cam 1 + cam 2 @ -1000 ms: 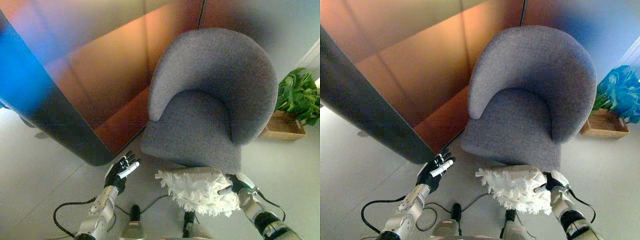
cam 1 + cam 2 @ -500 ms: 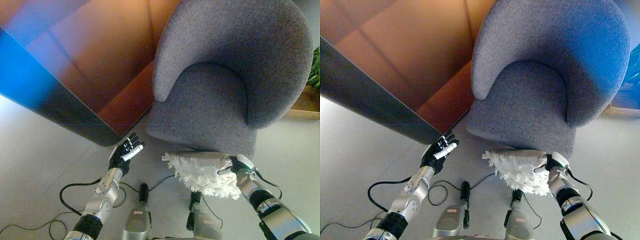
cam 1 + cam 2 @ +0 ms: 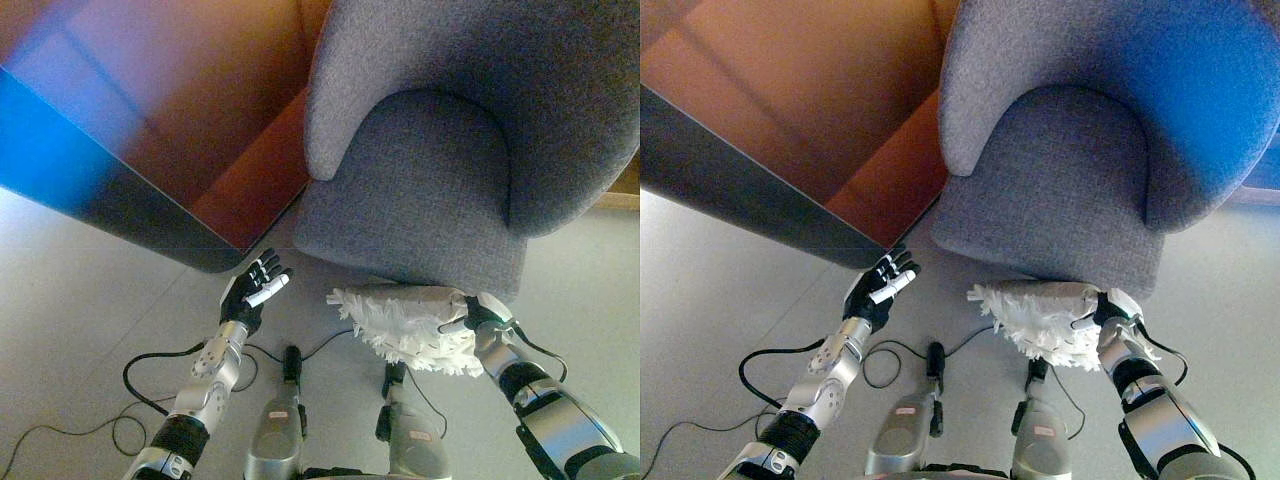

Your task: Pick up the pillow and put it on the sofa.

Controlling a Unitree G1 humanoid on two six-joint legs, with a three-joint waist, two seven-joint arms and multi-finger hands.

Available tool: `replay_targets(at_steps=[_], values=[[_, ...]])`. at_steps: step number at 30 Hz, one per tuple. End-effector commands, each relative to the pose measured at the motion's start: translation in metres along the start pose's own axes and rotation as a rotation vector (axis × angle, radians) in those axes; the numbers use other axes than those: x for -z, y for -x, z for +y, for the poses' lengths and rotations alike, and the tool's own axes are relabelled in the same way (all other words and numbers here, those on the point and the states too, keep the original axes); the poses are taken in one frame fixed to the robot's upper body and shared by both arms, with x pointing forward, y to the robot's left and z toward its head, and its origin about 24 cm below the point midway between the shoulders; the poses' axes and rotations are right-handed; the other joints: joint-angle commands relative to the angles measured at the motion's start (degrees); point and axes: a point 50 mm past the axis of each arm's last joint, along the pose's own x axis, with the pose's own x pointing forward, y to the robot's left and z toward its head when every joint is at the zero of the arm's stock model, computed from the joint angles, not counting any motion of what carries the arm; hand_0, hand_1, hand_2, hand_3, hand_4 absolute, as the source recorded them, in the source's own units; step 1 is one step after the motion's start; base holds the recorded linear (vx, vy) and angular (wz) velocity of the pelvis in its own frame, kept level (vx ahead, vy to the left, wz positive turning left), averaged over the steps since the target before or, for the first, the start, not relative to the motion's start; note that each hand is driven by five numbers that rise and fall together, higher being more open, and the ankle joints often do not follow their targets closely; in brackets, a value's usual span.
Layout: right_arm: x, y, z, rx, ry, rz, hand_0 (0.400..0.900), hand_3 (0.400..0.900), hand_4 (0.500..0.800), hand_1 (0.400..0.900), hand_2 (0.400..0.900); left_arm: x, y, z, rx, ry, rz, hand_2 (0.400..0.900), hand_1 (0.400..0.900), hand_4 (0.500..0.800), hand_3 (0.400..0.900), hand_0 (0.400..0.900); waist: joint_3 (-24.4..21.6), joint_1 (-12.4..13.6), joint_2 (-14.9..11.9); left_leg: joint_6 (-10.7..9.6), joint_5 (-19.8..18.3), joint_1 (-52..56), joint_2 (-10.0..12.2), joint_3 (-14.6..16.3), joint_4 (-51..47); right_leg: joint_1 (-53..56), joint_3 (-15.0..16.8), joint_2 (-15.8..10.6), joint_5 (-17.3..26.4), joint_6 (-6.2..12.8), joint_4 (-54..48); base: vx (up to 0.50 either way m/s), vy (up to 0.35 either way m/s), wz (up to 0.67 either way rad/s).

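Right hand touched the white shaggy pillow at its right end, fingers spread open; pillow was just before the front edge of the grey armchair, below seat height. Judgement: lift it above the seat edge first, then carry forward. Left hand hovered empty, fingers straight, near the seat's left corner.

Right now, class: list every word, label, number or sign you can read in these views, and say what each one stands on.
None can be read: the grey sofa, the white fluffy pillow at its front edge and the brown panel beside it all show plain surfaces, with no writing visible.
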Motion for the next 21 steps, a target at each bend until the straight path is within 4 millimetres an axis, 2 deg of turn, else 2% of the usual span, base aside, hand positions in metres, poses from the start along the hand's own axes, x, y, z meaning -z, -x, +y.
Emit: replay_targets(at_steps=[1,14,21], values=[[-0.01,-0.007,-0.051,0.165,0.07,0.0,0.9,0.9,0.8,0.9,0.9,-0.039,-0.009,-0.02,0.101,0.0,-0.194,0.9,0.9,0.8,0.9,0.9,-0.6,1.9,-2.0,0.0,-2.3,-4.5,-0.1,-5.4,5.6,-2.2,3.8,-5.3,-1.0,5.55,4.8,0.0,0.0,0.0],[-0.018,-0.008,-0.078,0.275,0.093,0.017,0.9,0.9,0.8,0.9,0.9,-0.047,-0.013,-0.026,0.118,0.008,-0.231,0.9,0.9,0.8,0.9,0.9,1.5,1.8,-1.5,0.0,-2.1,-5.6,-0.5,-4.7,5.5,-3.7,3.9,-5.0,-0.2,5.57,4.4,-0.03,0.003,-0.02],[-0.022,-0.009,-0.084,0.248,0.118,0.026,0.9,0.9,0.8,0.9,0.9,-0.053,-0.015,-0.033,0.128,0.014,-0.257,0.9,0.9,0.8,0.9,0.9,2.6,1.9,-1.0,-0.1,-1.9,-6.5,-0.7,-4.5,5.6,-5.0,3.7,-5.2,0.4,5.7,4.3,-0.03,0.007,0.0]])
